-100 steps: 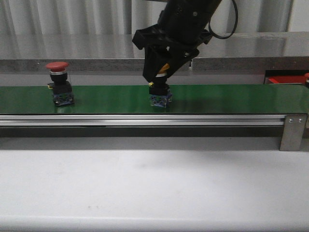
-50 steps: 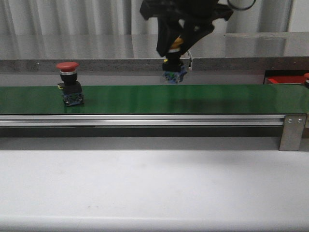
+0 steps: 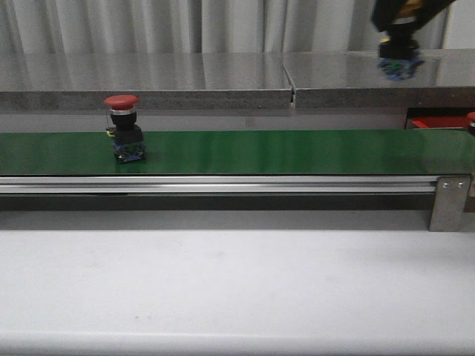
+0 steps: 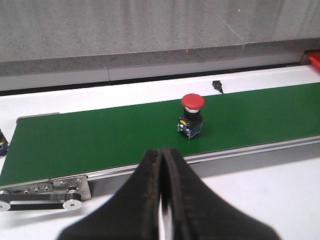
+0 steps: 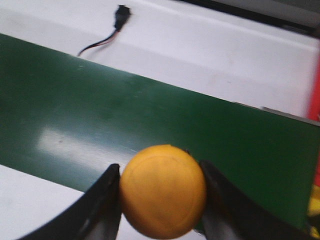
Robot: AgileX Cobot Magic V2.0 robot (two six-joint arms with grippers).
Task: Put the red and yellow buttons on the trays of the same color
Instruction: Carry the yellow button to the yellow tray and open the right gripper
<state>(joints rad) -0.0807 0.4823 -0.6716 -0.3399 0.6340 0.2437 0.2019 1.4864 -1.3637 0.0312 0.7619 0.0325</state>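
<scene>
The right gripper [image 5: 161,200] is closed on the yellow button [image 5: 162,198]; its two black fingers [image 5: 102,207] press the round yellow cap from both sides. In the front view this button [image 3: 398,61] hangs high above the right part of the green belt [image 3: 297,152], clear of it. The red button [image 3: 125,127] stands upright on the left part of the belt. The left gripper [image 4: 161,165] is shut, with nothing between its fingers, high above the table. A corner of the red tray [image 3: 439,122] shows beyond the belt's right end.
</scene>
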